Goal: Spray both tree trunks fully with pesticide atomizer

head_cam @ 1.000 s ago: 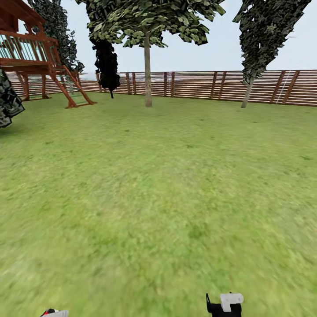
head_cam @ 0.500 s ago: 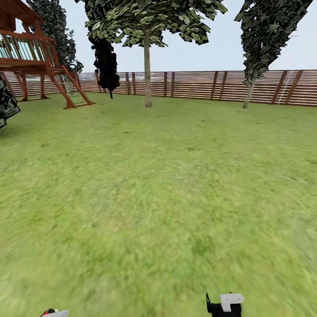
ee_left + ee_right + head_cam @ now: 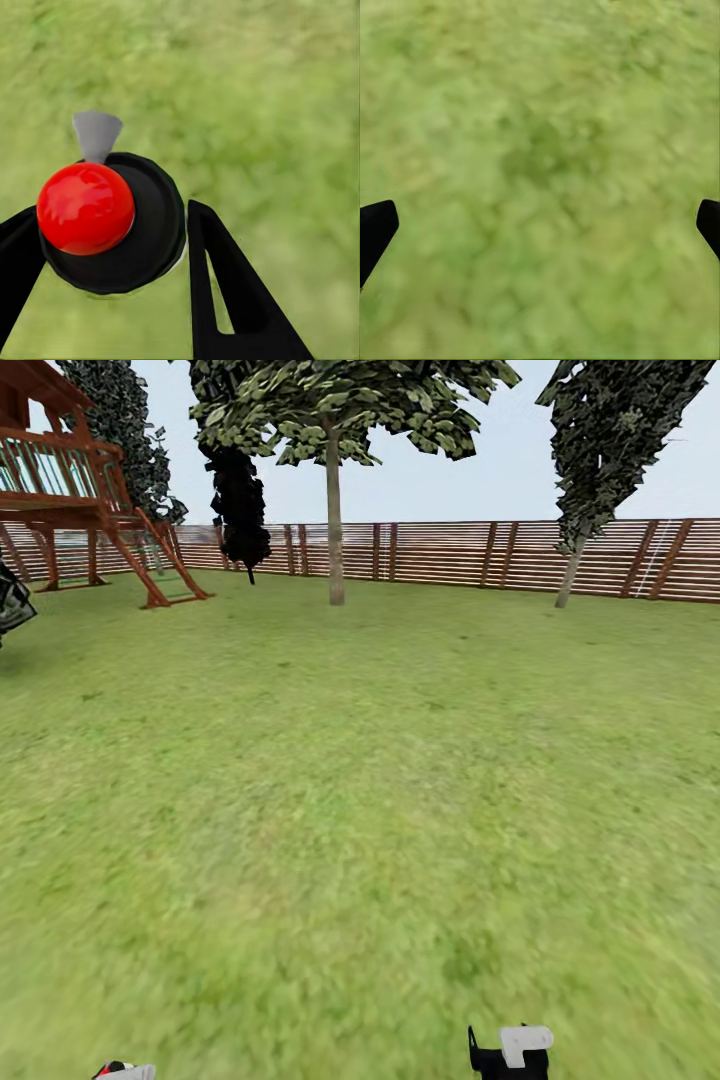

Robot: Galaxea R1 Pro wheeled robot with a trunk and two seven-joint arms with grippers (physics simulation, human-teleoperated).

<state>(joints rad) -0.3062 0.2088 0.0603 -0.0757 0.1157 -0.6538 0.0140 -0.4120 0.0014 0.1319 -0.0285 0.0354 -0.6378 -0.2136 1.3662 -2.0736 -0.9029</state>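
- Transit step, judging by the frame: lawn (image 3: pixel 360 810) across most of the head view, slat fence (image 3: pixel 450 550) along the far edge, play tower (image 3: pixel 70 490) upper left.
- Two bare-trunk trees far off: one upper centre (image 3: pixel 335 510), one upper right (image 3: pixel 572 570); black cypress (image 3: pixel 240 500) between tower and centre tree, not a target.
- Atomizer (image 3: pixel 112 225) in hand: red cap, black collar, grey nozzle, pinched by left gripper (image 3: pixel 112 247).
- Right gripper (image 3: pixel 540 225) spread wide, nothing between, grass below.
- Next: drive up to a trunk, aim the nozzle at it.
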